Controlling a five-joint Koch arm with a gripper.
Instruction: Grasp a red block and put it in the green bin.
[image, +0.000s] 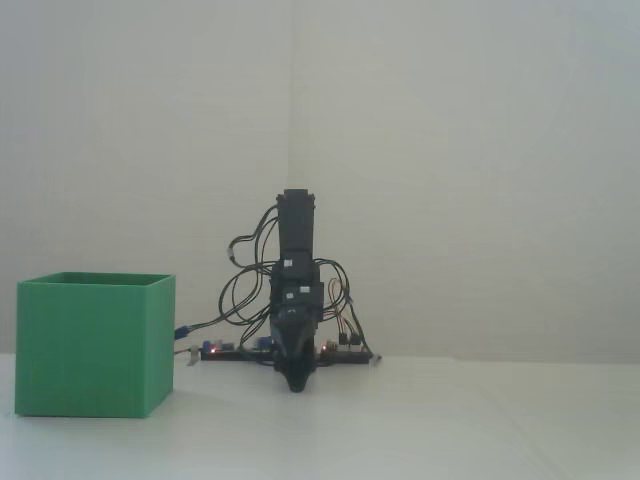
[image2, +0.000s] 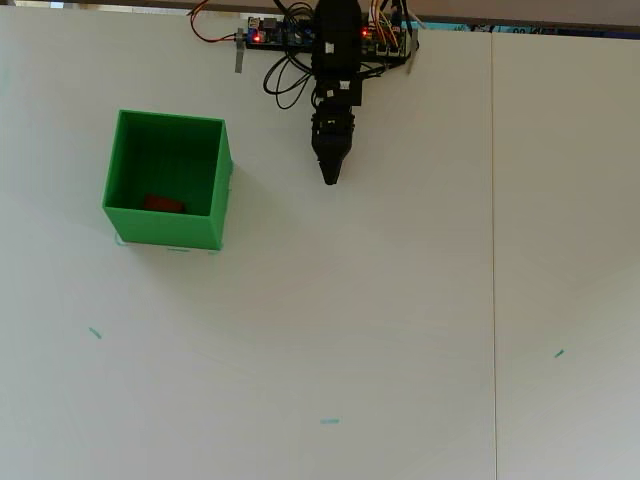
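The green bin (image2: 218, 190) stands at the left of the white table in the overhead view, and its side (image: 90, 345) shows at the left of the fixed view. Inside it, on the floor near the front wall, lies the red block (image2: 164, 204); the fixed view hides it behind the bin's wall. My black gripper (image2: 330, 178) hangs folded near the arm's base, to the right of the bin and apart from it, tip pointing down at the table (image: 296, 385). Its jaws are together, with nothing between them.
The arm's base board with wires and lit red LEDs (image2: 300, 35) sits at the table's far edge. A seam (image2: 493, 250) runs down the table at the right. Small teal marks (image2: 329, 421) dot the surface. A plain wall stands behind.
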